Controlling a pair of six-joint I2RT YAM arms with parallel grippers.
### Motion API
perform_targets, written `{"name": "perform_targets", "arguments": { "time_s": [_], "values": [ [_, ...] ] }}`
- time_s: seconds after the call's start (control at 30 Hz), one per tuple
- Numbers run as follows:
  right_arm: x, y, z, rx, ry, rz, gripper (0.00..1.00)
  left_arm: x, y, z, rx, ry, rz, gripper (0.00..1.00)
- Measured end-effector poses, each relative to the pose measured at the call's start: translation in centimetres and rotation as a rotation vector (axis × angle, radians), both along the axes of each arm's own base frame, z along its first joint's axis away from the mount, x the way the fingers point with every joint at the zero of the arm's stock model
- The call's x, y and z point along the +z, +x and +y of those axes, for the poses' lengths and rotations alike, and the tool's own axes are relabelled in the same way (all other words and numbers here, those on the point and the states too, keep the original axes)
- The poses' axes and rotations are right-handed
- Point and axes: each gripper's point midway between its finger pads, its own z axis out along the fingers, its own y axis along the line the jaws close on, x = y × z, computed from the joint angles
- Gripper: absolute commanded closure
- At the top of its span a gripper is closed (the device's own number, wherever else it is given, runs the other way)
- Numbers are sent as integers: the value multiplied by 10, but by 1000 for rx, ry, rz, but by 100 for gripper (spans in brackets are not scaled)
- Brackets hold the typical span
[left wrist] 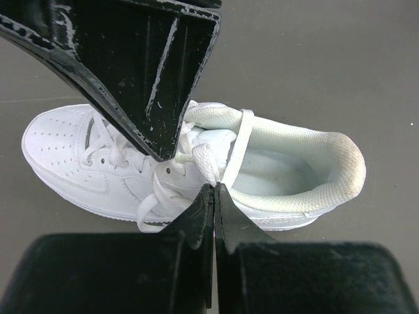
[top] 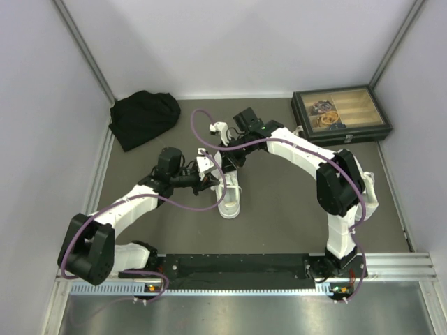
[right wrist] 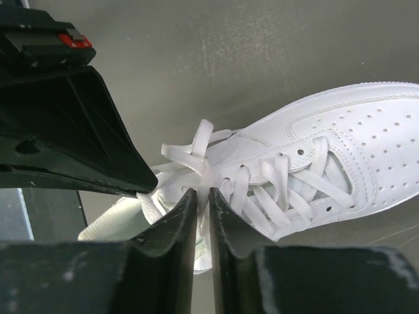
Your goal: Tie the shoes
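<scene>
While both arms reach in over it, the white sneaker (top: 229, 201) lies at the middle of the worktop (top: 286, 209), heel toward the near edge.
The left gripper (left wrist: 214, 191) has its tips pressed together on a taut strand of the laces (left wrist: 237, 147) crossing the collar. The right gripper (right wrist: 203, 196) is pinched on a lace loop above the tongue. A black cloth bundle (top: 143, 117) sits at the far left corner.
</scene>
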Motion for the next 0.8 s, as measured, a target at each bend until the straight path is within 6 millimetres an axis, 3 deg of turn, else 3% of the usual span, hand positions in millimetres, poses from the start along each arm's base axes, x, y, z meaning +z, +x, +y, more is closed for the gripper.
{"name": "perform_targets", "arguments": {
  "time_s": [0.07, 0.37, 0.67, 0.8],
  "values": [
    [1, 0, 0, -1, 0, 1, 100, 0, 0, 0, 0, 0, 0, 100],
    [2, 1, 1, -6, 5, 1, 100, -1, 1, 2, 5, 4, 1, 100],
    [11, 17, -9, -65, 44, 19, 100, 1, 5, 3, 13, 5, 4, 100],
    [12, 15, -14, -77, 64, 40, 100, 5, 11, 1, 19, 3, 11, 100]
  ]
}}
